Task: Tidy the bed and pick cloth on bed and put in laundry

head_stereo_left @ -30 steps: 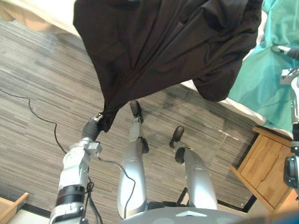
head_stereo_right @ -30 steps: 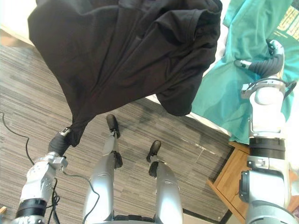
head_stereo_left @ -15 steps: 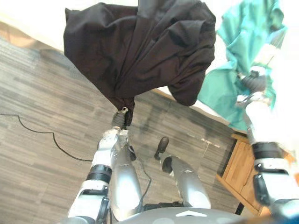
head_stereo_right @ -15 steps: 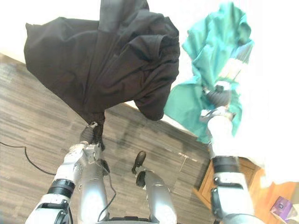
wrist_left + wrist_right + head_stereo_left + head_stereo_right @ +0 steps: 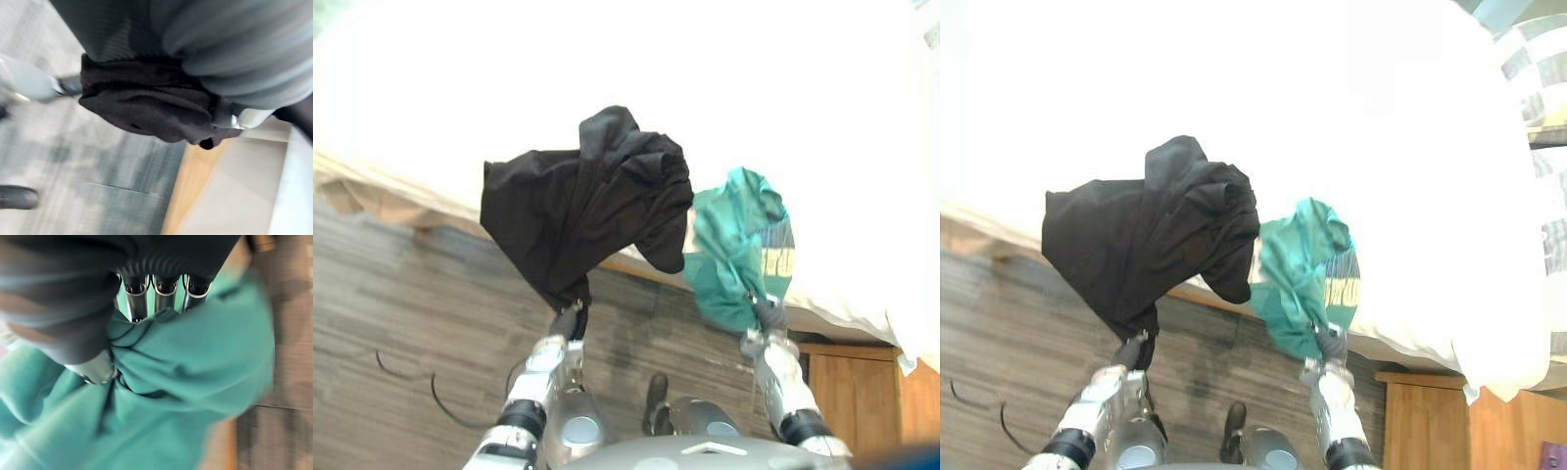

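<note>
The left hand [image 5: 566, 321] clutches a black garment [image 5: 582, 211] and the right hand [image 5: 766, 315] clutches a teal T-shirt [image 5: 734, 255]. Both clothes drape off the white bed [image 5: 607, 78] over grey plank floor [image 5: 391, 313], near a wooden cabinet [image 5: 852, 392].

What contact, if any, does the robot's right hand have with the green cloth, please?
Touching. In the right wrist view the right hand has its fingers and thumb curled round a bunched fold of the green cloth.
</note>
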`<state>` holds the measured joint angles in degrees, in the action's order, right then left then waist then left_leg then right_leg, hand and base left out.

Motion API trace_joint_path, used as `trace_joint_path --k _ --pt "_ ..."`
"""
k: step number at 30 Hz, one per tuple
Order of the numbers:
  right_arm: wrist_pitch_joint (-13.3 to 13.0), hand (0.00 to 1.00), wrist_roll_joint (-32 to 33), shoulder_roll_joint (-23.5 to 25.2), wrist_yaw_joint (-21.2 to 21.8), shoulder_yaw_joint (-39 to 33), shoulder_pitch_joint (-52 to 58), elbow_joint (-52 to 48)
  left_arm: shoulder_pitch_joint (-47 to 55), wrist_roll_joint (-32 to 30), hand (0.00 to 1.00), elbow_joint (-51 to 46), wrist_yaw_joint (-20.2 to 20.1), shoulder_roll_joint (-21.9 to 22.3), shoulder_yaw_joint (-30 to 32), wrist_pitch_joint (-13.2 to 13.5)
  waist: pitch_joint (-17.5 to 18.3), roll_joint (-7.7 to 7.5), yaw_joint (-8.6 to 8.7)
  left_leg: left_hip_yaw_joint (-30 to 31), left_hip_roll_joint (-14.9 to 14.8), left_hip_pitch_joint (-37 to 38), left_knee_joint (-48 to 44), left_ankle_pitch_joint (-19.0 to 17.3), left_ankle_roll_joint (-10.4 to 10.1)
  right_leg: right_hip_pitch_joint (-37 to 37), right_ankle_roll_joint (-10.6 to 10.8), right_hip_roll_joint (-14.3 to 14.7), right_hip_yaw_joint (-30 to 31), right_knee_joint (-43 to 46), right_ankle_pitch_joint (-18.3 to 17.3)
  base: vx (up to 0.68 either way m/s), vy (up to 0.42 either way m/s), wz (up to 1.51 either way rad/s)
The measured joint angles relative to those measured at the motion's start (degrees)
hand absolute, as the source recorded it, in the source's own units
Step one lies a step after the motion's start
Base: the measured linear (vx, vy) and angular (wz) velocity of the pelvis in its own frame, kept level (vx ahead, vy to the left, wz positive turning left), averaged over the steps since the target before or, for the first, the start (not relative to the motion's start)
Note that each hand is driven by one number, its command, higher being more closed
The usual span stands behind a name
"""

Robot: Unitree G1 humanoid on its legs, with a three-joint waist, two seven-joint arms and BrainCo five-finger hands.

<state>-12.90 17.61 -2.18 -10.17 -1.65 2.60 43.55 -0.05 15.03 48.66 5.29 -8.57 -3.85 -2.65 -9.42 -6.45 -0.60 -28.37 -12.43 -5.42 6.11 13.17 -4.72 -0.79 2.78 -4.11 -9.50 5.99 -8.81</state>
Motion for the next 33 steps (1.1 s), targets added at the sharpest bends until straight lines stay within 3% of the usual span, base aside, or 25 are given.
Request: trace_joint_path --k 5,8,14,19,22,23,24,25,26,27,28,29,30,33 --pt "0.1 1.00 -1.0 0.0 4.8 -1.5 6.4 7.2 3.8 -2.6 1.00 4.9 -0.6 2.0 0.6 3.5 3.1 3.75 1.66 -1.2 1.0 2.6 0.0 -1.2 0.1 2.6 1.4 -1.0 0.7 -1.2 -0.5 -0.07 0.041 -0.04" --pt "0.0 1.00 -2.5 0.8 7.2 -3.5 7.8 10.1 4.4 -3.3 1.00 6.8 -1.3 2.8 2.8 4.5 3.7 4.36 1.65 -2.3 1.9 3.9 0.0 -1.6 0.8 4.1 2.4 -2.0 1.0 -2.1 0.0 0.00 0.051 -0.03" --pt "-0.1 1.00 -11.2 2.4 11.9 -6.2 8.5 9.8 5.3 -3.2 1.00 7.1 -3.4 4.0 7.1 4.4 4.6 3.68 1.27 -2.8 4.7 6.7 0.0 -3.6 2.0 7.4 4.2 -4.8 0.5 -3.2 0.9 0.04 0.055 0.01" --pt "0.0 1.00 -13.6 3.3 14.5 -6.4 8.5 9.7 6.0 -2.1 1.00 6.6 -5.4 5.0 11.3 4.6 4.8 3.26 1.06 -0.4 7.5 7.5 0.0 -4.9 2.9 10.2 5.0 -7.3 -2.9 -3.1 0.3 0.07 0.051 0.30" --pt "0.0 1.00 -14.5 3.8 16.9 -6.2 8.5 9.8 6.2 1.6 1.00 6.3 -5.5 4.9 11.9 5.2 4.8 1.87 0.60 3.5 10.4 7.1 0.1 -5.6 3.9 11.7 5.5 -9.6 -6.8 -0.9 -2.0 0.09 0.051 0.75" --pt "0.0 1.00 -14.6 3.8 17.5 -6.1 8.6 9.7 6.3 2.6 1.00 6.0 -5.6 5.0 11.8 5.6 5.0 1.93 0.26 4.7 11.0 6.7 0.0 -6.0 3.8 11.7 5.3 -10.0 -6.7 1.3 -2.6 0.11 0.039 1.18" --pt "-0.1 1.00 -14.4 3.1 19.1 -6.1 9.0 8.2 6.3 4.3 1.00 6.1 -5.9 6.0 11.6 6.3 5.5 2.88 1.11 10.5 11.2 5.4 0.0 -6.5 4.3 8.7 2.8 -9.4 -3.4 10.6 -2.3 0.10 0.040 1.28" --pt "-0.1 1.00 -14.4 3.1 19.1 -6.1 9.0 8.0 6.3 4.3 1.00 6.1 -6.1 6.2 11.6 6.4 5.6 3.00 1.34 11.6 11.2 5.2 0.0 -6.5 4.3 8.2 2.0 -9.0 -2.5 12.2 -2.0 0.14 0.050 1.86" --pt "-0.8 1.00 -13.8 2.9 19.1 -5.8 9.1 8.1 6.1 4.8 1.00 6.2 -6.7 6.5 11.0 7.0 5.6 4.49 1.69 15.6 10.7 4.6 0.0 -6.3 4.6 6.2 -0.4 -6.9 2.0 16.5 -1.9 0.17 0.001 1.87" --pt "-1.8 1.00 -13.1 2.6 19.1 -4.8 9.7 8.7 5.9 6.5 1.00 6.1 -7.5 6.4 10.5 7.9 6.1 3.48 1.88 19.8 10.3 3.1 0.0 -5.7 5.1 6.3 -2.0 -3.5 7.3 14.2 -4.1 0.19 -0.030 1.82" --pt "-1.9 1.00 -12.9 2.6 19.2 -4.3 9.6 8.9 5.9 6.9 1.00 6.1 -7.6 6.3 10.6 8.2 6.1 3.10 1.90 20.6 10.5 2.8 0.0 -5.7 5.1 6.4 -2.2 -3.0 7.8 13.2 -4.3 0.19 -0.086 1.93" --pt "-2.5 1.00 -11.0 3.6 19.5 -1.6 8.4 9.3 5.4 9.5 1.00 6.1 -8.0 5.6 10.6 9.8 5.4 0.97 1.63 23.0 12.4 2.3 0.0 -4.7 5.5 8.1 -2.6 -2.6 7.8 8.7 -4.9 0.16 -0.093 1.26" --pt "-2.5 1.00 -10.9 3.7 20.0 -0.8 8.2 9.5 5.4 10.9 1.00 6.1 -8.1 5.6 10.6 10.6 5.5 0.72 1.10 22.8 12.9 2.4 0.0 -4.5 5.7 9.4 -2.3 -3.0 7.5 7.5 -5.0 0.15 -0.085 1.26" --pt "-2.8 1.00 -10.9 3.3 22.8 4.0 5.2 9.0 7.6 17.3 1.00 3.6 -9.9 7.2 10.5 14.4 5.7 2.30 -0.13 24.5 13.6 2.5 0.0 -3.4 5.4 11.2 -2.2 -3.4 4.8 7.3 -5.1 0.13 -0.089 0.50"
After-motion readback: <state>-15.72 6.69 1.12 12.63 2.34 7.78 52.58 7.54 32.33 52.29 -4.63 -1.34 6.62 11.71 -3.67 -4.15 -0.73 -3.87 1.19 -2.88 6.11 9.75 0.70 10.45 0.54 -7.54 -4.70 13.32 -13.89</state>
